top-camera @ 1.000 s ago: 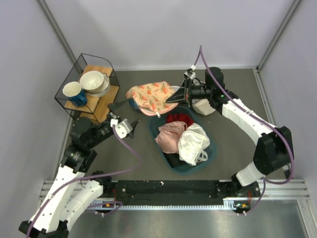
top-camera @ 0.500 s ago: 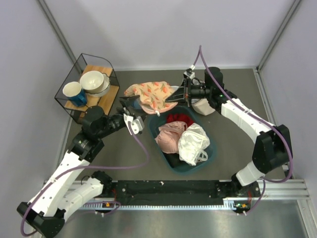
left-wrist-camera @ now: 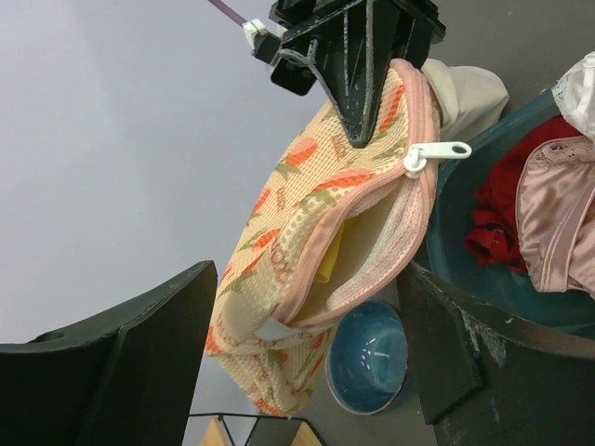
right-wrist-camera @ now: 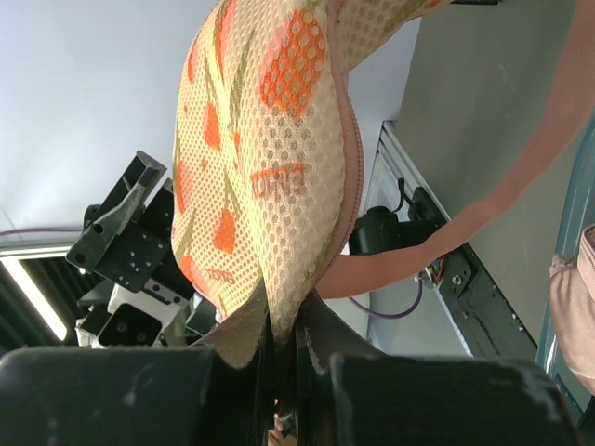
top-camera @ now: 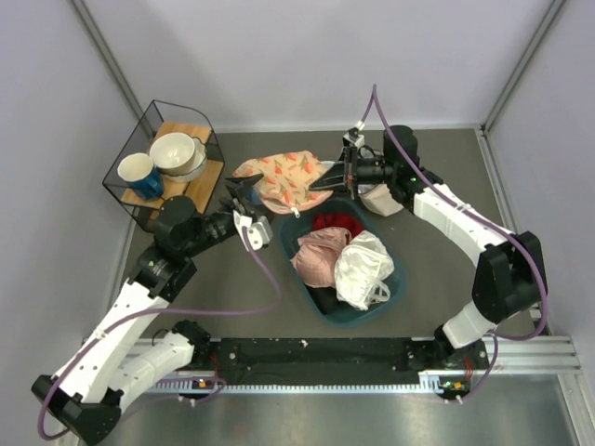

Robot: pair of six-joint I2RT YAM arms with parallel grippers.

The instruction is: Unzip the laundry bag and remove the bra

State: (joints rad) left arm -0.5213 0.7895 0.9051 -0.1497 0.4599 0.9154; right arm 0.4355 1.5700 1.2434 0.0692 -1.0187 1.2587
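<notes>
Standing open, the left gripper faces the unzipped mouth of the bag, where the yellow bra shows inside. Slide one finger in and pinch the bra alone. The right gripper clamps the bag's rim, holding it aloft beside the basin.

A robotics lab cell: bare grey walls, metal corner posts, base rail.

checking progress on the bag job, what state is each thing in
laundry bag: unzipped, mouth gaping, hanging from the right gripper
bra: inside the bag, yellow edge showing
left gripper: open, facing the bag's mouth
right gripper: shut on the laundry bag
teal basin: full of garments
</notes>
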